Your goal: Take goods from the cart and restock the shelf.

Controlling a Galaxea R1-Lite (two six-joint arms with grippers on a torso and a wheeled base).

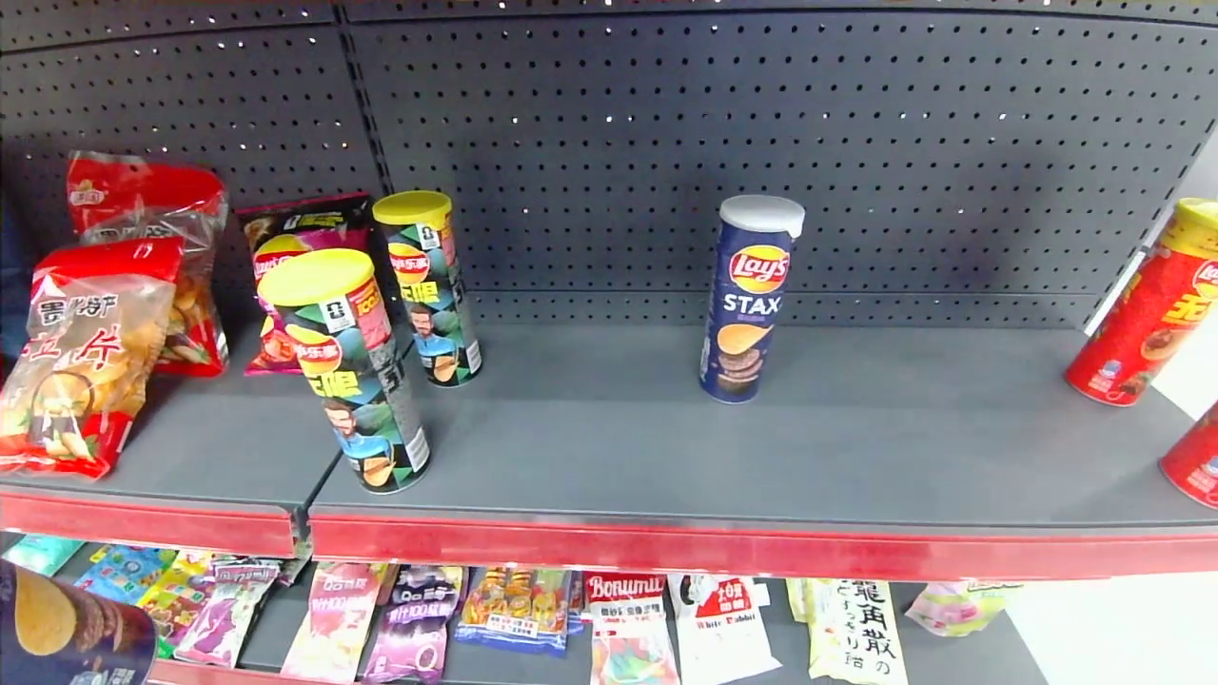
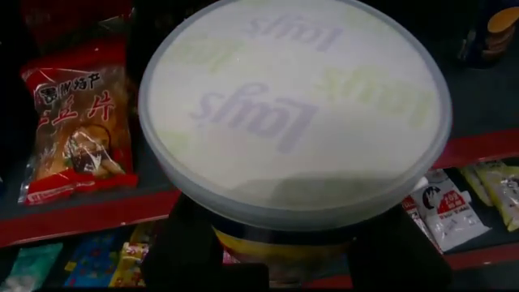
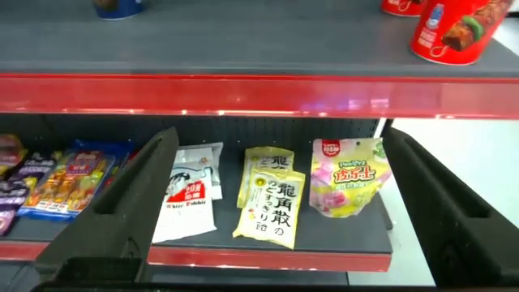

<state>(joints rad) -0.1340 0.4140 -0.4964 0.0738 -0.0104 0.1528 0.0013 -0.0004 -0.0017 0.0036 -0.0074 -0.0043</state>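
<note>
— Nearest entry?
— One chip can (image 2: pixel 292 105), white lid, dark blue body. The left gripper (image 2: pixel 288 255) is clamping it by the body and holding it low on the robot's left, below the shelf (image 1: pixel 590 447).
— Other arm?
— The right gripper (image 3: pixel 280 138) is hanging with fingers apart, empty, facing the sachets (image 3: pixel 272 207) on the lower shelf (image 3: pixel 357 235).
— Step?
— By my reckoning, placement: can taken, not yet shelved. The next move is calling for a lift over the red lip, then setting it upright on bare deck beside the matching blue can (image 1: pixel 752 300) standing farther back.

R hand (image 3: pixel 280 138), wide gap, nr shelf (image 3: pixel 243 93)
</note>
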